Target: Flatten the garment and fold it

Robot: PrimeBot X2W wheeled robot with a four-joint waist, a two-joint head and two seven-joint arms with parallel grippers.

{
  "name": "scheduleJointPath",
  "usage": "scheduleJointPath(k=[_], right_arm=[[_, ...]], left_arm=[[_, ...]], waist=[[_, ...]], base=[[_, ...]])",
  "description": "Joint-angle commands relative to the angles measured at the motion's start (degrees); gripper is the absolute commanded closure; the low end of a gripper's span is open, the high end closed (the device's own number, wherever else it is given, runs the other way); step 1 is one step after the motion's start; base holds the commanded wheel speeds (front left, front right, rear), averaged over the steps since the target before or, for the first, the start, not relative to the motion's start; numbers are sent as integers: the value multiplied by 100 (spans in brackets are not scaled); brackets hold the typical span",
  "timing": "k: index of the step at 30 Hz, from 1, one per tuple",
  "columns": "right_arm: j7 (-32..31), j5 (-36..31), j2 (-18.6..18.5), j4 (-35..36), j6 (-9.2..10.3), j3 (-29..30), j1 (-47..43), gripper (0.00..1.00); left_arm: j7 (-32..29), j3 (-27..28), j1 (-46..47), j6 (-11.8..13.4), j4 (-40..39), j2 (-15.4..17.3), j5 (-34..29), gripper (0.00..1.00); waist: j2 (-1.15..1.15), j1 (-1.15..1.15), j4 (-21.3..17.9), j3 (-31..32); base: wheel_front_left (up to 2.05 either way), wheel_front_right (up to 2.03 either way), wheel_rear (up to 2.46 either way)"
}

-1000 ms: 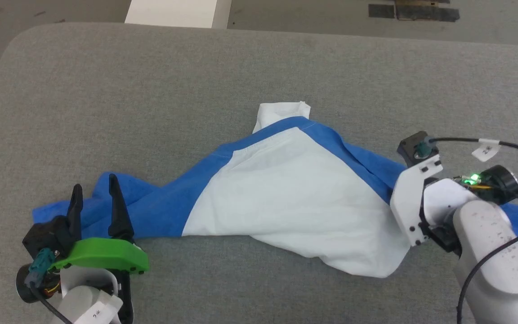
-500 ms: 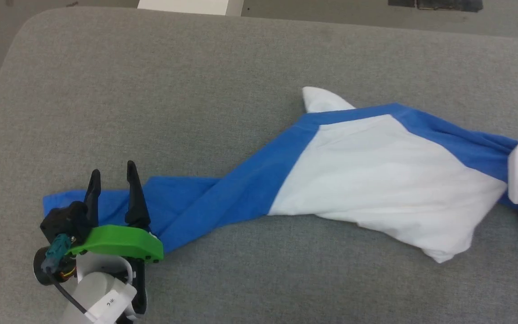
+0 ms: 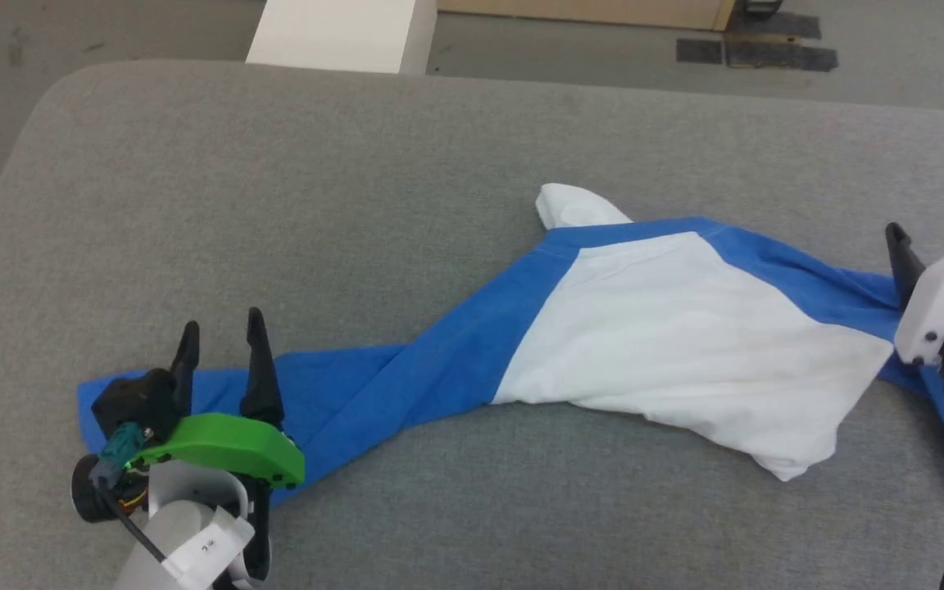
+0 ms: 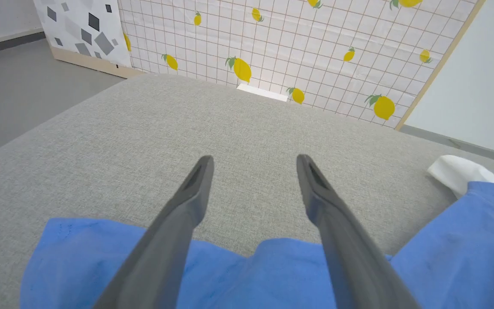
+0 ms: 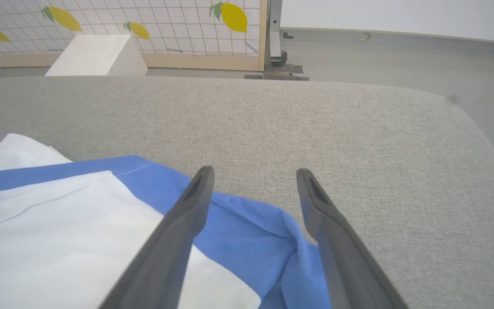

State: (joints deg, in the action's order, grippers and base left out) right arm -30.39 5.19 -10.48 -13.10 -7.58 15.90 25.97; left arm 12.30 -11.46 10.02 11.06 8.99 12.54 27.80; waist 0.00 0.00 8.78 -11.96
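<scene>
The garment [image 3: 685, 336], white with royal-blue sleeves, lies stretched in a crumpled band across the grey padded table [image 3: 316, 188]. One blue sleeve [image 3: 374, 385] runs to the lower left, the other [image 3: 808, 279] to the right edge. My left gripper [image 3: 222, 328] stands open over the left sleeve end [image 4: 238, 274], with nothing between its fingers. At the far right my right gripper [image 3: 927, 235] is open above the right sleeve [image 5: 247, 231], holding nothing. A white corner [image 3: 570, 205] pokes out at the back.
The table's rounded far-left corner [image 3: 54, 90] drops to grey floor. A white box [image 3: 341, 33] stands beyond the far edge, with a lemon-patterned screen [image 4: 298, 47] behind it. Bare table surface lies all around the garment.
The garment has been pulled out longer, to the right. My right gripper opened slightly wider and now stands open with its fingertips showing. The head camera has shifted between frames.
</scene>
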Motion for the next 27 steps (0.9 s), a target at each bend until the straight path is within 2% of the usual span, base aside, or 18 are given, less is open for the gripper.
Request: scheduleJointPath(k=[1, 4, 8, 12, 15, 19, 25, 26, 27], right_arm=[[158, 94, 34, 155, 9, -20, -256, 0], [351, 222, 107, 431, 9, -6, -570, 0], [390, 302, 193, 681, 9, -46, -865, 0], [345, 335, 218, 877, 9, -94, -963, 0], [331, 342, 228, 973, 9, -130, -945, 0], [326, 341, 245, 1037, 9, -115, -927, 0], [409, 330, 259, 1021, 9, -96, -926, 0], [416, 329, 262, 1015, 9, -93, -923, 0], [427, 324, 265, 1011, 9, -86, -920, 0]], left_arm=[[-89, -57, 53, -66, -16, 43, 19, 0], [-410, -228, 208, -184, -37, 75, 39, 0], [-1317, -578, 676, -397, 105, 71, 150, 0], [-2662, -999, 1413, -651, 443, 66, 303, 0], [-3935, -1347, 1940, -836, 812, 120, 422, 0], [-4837, -1577, 2462, -880, 1082, 175, 404, 0], [-5590, -1821, 2723, -856, 1573, 191, 388, 0], [-5639, -1830, 2710, -869, 1604, 172, 425, 15], [-5673, -1832, 2693, -886, 1620, 146, 473, 57]], waist=[[0, 0, -218, 215], [0, 0, -324, 264], [0, 0, -462, 230], [0, 0, -593, 67], [0, 0, -701, -88], [0, 0, -795, -288], [0, 0, -908, -499], [0, 0, -912, -507], [0, 0, -914, -515]], base=[[0, 0, 0], [0, 0, 0], [0, 0, 0], [0, 0, 0], [0, 0, 0], [0, 0, 0], [0, 0, 0], [0, 0, 0], [0, 0, 0]])
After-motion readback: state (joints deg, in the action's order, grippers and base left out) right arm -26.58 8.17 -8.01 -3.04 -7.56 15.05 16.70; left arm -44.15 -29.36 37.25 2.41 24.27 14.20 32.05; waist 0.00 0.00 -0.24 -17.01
